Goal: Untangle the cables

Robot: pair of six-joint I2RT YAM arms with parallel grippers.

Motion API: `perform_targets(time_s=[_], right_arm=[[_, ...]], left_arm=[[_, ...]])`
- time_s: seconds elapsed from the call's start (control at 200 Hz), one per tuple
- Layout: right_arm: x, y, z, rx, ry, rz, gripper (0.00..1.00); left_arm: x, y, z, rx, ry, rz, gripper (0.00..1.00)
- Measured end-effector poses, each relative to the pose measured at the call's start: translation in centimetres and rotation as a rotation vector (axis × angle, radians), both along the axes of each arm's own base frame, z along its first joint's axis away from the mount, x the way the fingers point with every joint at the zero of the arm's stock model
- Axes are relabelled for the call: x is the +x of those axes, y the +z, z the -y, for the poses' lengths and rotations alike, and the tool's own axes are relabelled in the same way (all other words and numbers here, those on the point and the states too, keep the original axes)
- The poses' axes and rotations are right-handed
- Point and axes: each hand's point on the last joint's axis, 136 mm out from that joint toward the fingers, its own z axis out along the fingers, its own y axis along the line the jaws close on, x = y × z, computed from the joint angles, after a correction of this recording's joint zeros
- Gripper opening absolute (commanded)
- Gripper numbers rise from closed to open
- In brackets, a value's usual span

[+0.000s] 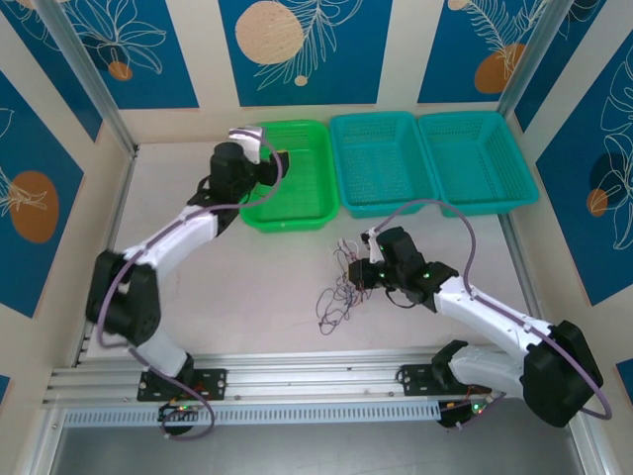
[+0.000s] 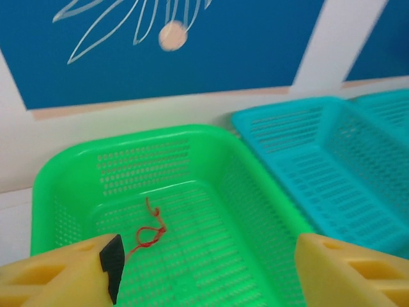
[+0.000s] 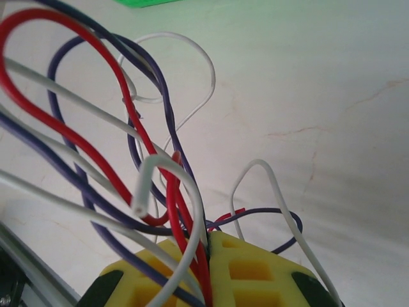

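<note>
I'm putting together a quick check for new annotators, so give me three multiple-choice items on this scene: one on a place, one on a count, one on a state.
1. Where does the lone red cable lie?
A) in the green basket
B) in a teal basket
C) on the table

2. How many teal baskets stand beside the green one?
A) one
B) two
C) three

3. What is the state of the right gripper?
A) open over the table
B) shut on the cables
C) shut on a basket rim

Key:
1 A: the left wrist view shows it on the green mesh floor.
2 B: two stand side by side in the top view.
3 B: wires run out from between its closed fingers.
</note>
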Motion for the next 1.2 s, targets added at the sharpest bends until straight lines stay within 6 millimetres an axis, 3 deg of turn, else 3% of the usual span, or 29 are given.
perform_targets(time_s=[0.095,0.195,0.28,0.405,0.665,0.795,0.835,0.895,0.985,1.11,1.2], right_arm=[[-0.1,0.6,-1.6,0.031,0.085,-0.009,0.00],[-0.1,1.4,-3.4,0.085,0.165,-0.014,0.00],[0.2,1.7,-4.7,0.116,0.207,-0.027,0.00],[0.6,1.5,-6.2,0.136,0.251,-0.047,0.00],[-0.2,1.3,-8.1,0.143,0.335,-0.062,0.00],[-0.9,1.4,-8.7,0.157,0.371,-0.071,0.00],[-1.2,1.4,-8.9,0.162,0.382,-0.073,0.00],[-1.4,1.6,-9.1,0.169,0.397,-0.073,0.00],[-1.6,1.7,-9.3,0.171,0.404,-0.072,0.00],[-0.9,1.5,-9.0,0.148,0.371,-0.057,0.04],[0.0,1.1,-8.3,0.134,0.321,-0.057,0.12]], left_arm=[[-5.3,3.8,-0.1,-0.077,-0.080,0.060,0.70],[-10.9,5.6,0.5,-0.134,-0.177,0.098,0.69],[-14.6,4.4,1.1,-0.158,-0.249,0.076,0.69],[-17.9,0.1,2.2,-0.140,-0.346,-0.042,0.69],[-19.9,-7.3,3.0,-0.128,-0.405,-0.253,0.82],[-19.3,-9.8,4.6,-0.166,-0.448,-0.330,0.79],[-19.0,-10.6,5.0,-0.171,-0.450,-0.355,0.72],[-18.6,-11.6,5.5,-0.188,-0.450,-0.391,0.52],[-18.4,-12.1,6.3,-0.207,-0.470,-0.407,0.00],[-18.5,-12.3,6.6,-0.212,-0.472,-0.414,0.00],[-18.1,-11.8,6.1,-0.210,-0.436,-0.393,0.00]])
